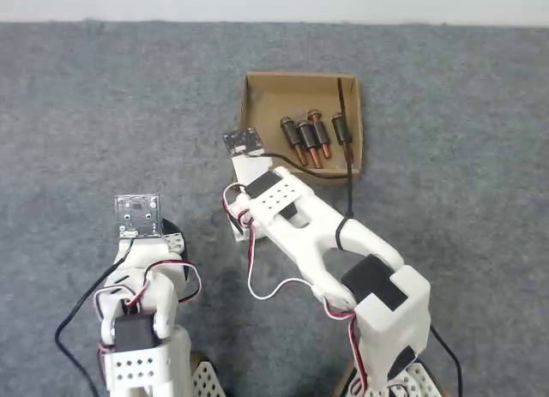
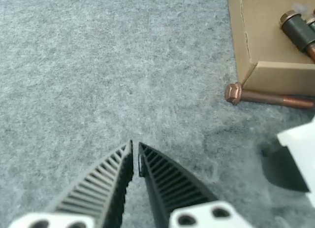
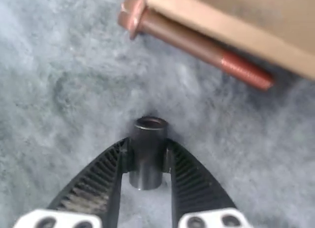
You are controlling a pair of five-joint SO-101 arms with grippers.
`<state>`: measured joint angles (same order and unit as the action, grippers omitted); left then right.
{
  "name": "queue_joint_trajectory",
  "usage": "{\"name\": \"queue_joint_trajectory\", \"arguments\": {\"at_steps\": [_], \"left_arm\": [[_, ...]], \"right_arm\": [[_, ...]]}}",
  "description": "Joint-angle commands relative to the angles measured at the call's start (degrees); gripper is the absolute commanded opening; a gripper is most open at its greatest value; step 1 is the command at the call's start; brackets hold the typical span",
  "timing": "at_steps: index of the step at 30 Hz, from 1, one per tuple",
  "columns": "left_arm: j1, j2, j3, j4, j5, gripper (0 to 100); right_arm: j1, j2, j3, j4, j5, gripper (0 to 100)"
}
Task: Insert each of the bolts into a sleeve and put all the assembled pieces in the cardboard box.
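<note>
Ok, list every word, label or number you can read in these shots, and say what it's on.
No readable text anywhere.
cardboard box: plain walls, no print seen.
loose bolt and sleeve: no marks visible.
wrist camera boards: any markings are too small to read.

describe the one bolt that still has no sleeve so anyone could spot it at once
Find the cardboard box on the grey carpet. Just outside its wall nearest the arms, one bolt lies flat on the carpet, running along that wall. Unlike the four pieces inside the box, each wearing a dark sleeve, it is bare and copper-coloured from head to thread.
</note>
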<state>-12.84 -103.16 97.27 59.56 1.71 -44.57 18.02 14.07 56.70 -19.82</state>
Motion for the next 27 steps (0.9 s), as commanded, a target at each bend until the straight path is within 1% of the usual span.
{"name": "queue_joint_trajectory", "arguments": {"at_steps": [1, 5, 14, 19, 23, 27], "left_arm": [[-0.4, -0.3, -0.7, 0.2, -0.4, 1], [-0.4, -0.3, -0.7, 0.1, -0.4, 1], [-0.4, -0.3, -0.7, -0.1, -0.4, 1], [-0.4, -0.3, -0.7, -0.1, -0.4, 1], [-0.3, -0.3, -0.7, -0.1, -0.4, 1], [-0.3, -0.3, -0.7, -0.1, -0.4, 1]], "right_arm": [[1.6, -7.4, -2.0, 4.9, -0.3, 0.7], [5.3, -16.0, 0.5, 9.2, -0.3, 0.7], [19.1, -32.0, 15.0, 9.1, -0.3, 0.7], [26.2, -36.8, 25.9, 3.5, -0.1, 0.7], [32.0, -39.9, 33.1, -0.2, 4.7, 0.7], [37.6, -43.8, 38.1, -1.4, 5.5, 0.7]]}}
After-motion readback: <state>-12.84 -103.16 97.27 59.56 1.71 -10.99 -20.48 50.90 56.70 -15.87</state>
